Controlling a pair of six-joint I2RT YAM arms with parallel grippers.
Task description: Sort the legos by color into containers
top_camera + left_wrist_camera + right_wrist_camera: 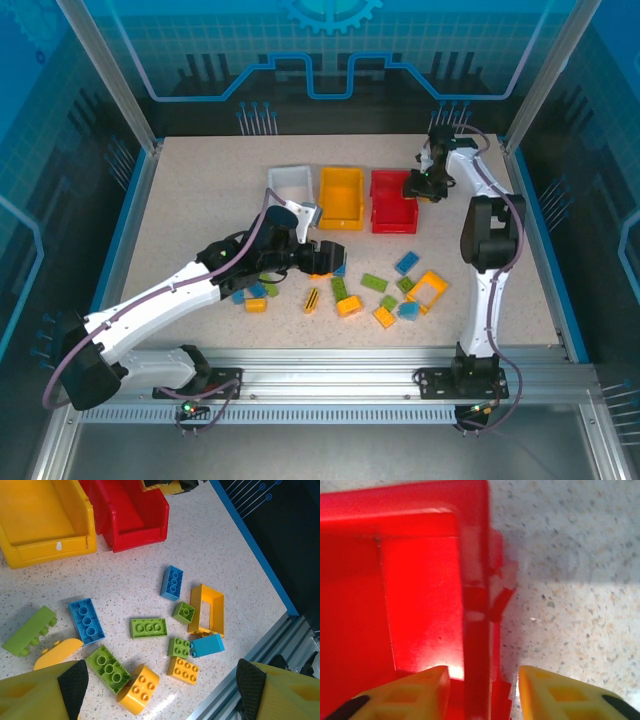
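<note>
A speckled beige table (200,190), brightly lit, stands inside aluminium posts (106,70) and blue circuit-patterned panels (330,55), with an aluminium rail (330,365) along its near edge.

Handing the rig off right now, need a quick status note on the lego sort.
Left gripper: open, nothing held, hovering over the loose bricks.
Right gripper: open, fingers either side of the right wall of the red bin.
White bin and yellow bin sit in a row to its left; all three look empty.
Done: nothing sorted yet.
Left: all the blue, green and yellow bricks, lying in front of the bins.
</note>
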